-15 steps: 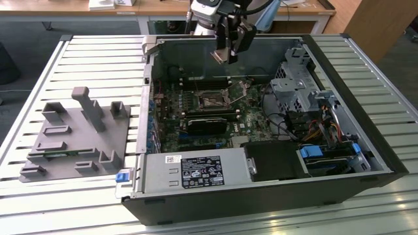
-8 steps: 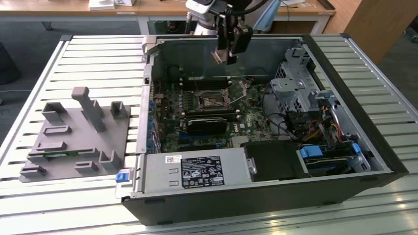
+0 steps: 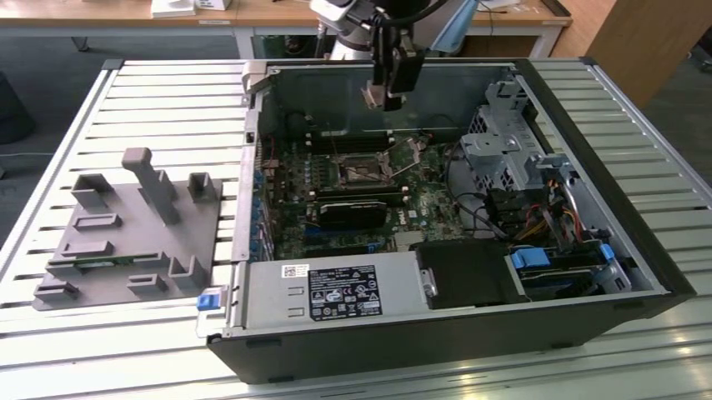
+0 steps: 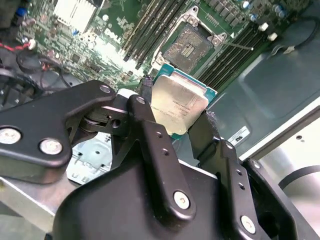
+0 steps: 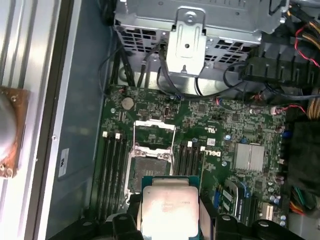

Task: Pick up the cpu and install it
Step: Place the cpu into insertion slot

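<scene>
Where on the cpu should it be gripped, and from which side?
Pinch two opposite thin edges, coming from the metal-top side. The cpu is a thin flat square, so only its edges give parallel faces to clamp. In the second wrist view the gripper holds it so, clamped at each side edge.

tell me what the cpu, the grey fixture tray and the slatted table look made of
cpu: metal top, dull silvery sheen with soft glare; greenish rim looks like circuit board.
fixture tray: probably plastic, matte uniform grey, moulded pegs and no shine.
table: likely aluminium or steel slats, pale brushed look with light glinting along ridges.
</scene>
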